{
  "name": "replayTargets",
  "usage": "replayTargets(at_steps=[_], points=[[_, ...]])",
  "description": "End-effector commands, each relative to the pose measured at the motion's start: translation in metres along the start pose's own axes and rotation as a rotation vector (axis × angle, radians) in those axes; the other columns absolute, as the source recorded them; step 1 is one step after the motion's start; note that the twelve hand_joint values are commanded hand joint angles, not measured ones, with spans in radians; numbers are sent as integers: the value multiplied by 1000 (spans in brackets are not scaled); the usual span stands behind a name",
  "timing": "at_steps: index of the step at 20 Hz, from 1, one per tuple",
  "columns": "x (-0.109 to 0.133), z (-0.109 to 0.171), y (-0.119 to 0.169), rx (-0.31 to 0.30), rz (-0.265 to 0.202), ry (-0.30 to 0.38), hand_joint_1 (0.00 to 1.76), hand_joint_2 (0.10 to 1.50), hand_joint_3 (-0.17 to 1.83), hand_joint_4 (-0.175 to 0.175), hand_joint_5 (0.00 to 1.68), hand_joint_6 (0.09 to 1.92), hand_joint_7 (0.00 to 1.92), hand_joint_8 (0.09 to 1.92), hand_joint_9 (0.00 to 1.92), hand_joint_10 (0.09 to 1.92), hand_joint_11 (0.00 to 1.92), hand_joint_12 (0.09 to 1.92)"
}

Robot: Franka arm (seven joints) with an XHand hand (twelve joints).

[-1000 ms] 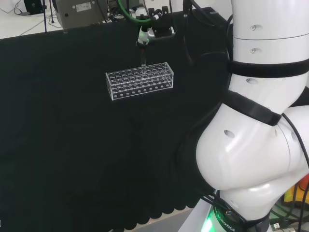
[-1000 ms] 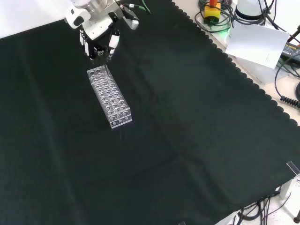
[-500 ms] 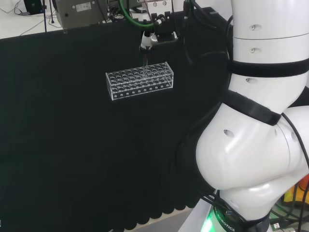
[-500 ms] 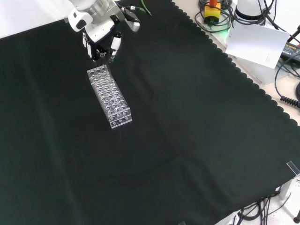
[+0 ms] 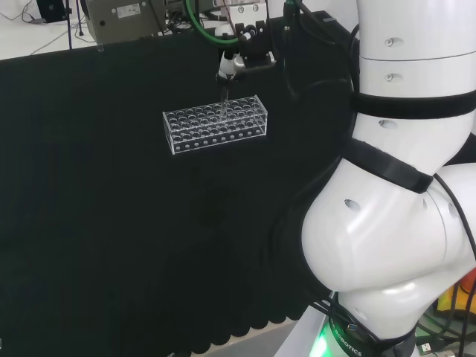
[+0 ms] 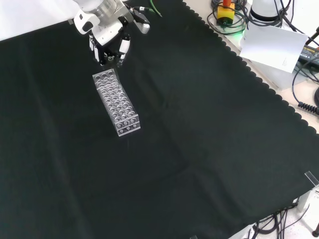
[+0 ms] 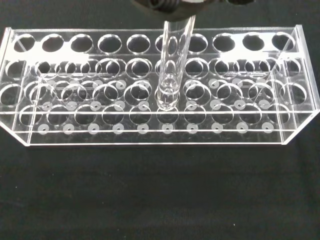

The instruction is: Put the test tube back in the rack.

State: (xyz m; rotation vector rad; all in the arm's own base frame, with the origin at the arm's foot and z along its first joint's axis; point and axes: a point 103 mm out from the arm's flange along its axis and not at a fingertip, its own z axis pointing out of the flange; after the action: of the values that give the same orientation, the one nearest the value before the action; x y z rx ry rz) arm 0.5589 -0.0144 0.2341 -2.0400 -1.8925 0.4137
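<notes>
One test tube (image 7: 171,65) pinched in robot hand (image 5: 239,59), hanging upright; rack (image 7: 155,90) directly below, tip at a front-row hole.

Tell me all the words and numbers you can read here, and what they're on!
Only "BOTICS" can be read out clearly.
Label on the grey box behind the bench: too small to read.
Small print on the white sheet beside the cloth: too small to read.
Lettering on the arm's base: partly cut off, but "BOTICS" is readable.
The rack and the test tube are clear, with no print on them.
</notes>
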Motion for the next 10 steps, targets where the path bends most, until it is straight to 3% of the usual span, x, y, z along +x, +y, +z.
replayTargets(at_steps=[1,10], points=[[2,1,1,9,-5,-9,1412,995,0,-175,1135,656,1756,331,1251,614,877,1176],[6,6,2,16,-27,-12,1412,995,0,-175,1135,656,1756,330,1251,614,877,1175]])
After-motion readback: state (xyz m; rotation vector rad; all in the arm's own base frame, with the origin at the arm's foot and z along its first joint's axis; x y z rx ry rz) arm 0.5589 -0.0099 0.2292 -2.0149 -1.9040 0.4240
